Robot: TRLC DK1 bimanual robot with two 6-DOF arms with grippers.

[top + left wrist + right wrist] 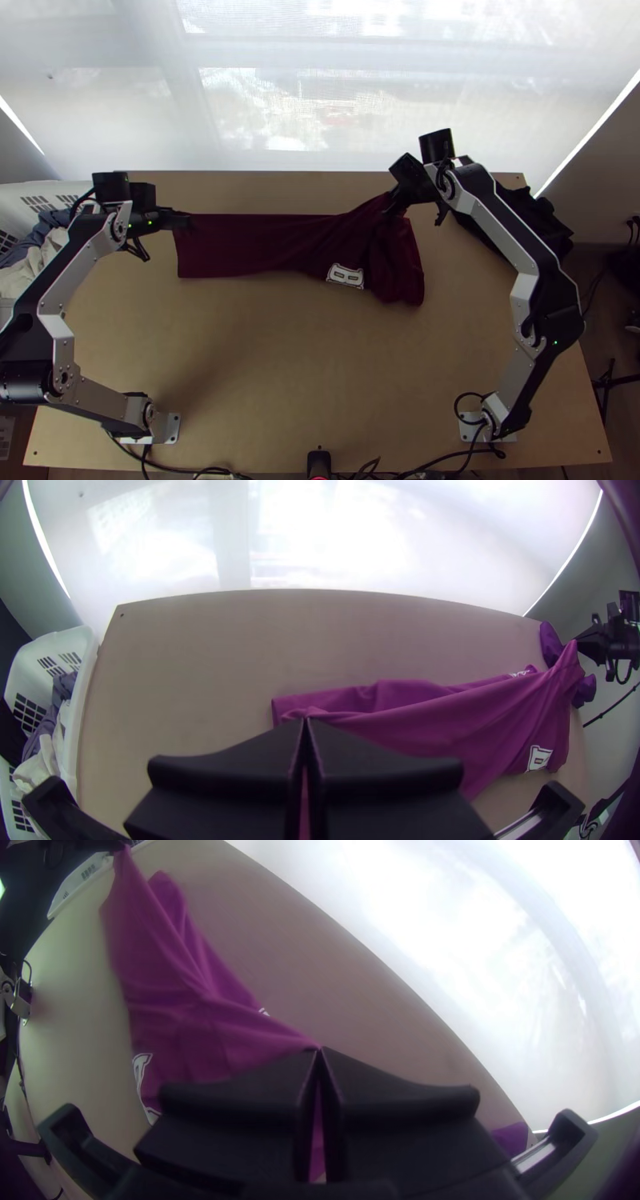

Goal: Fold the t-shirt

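Across the far half of our light wooden counter (304,360) we see the dark maroon cloth t-shirt (256,244), stretched long, with a white printed patch (346,276) facing up. Our flat-fingered black left claw (182,220), over the counter's far left, is closed on one end of the shirt; our matching right claw (392,211), right of the counter's far middle, pinches a raised part. A white slotted plastic basket (48,192) stands beside the counter's left edge.

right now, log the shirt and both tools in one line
left tool: shut on shirt, far left corner | right tool: shut on shirt, far edge | shirt: stretched between tools | fold: unfinished
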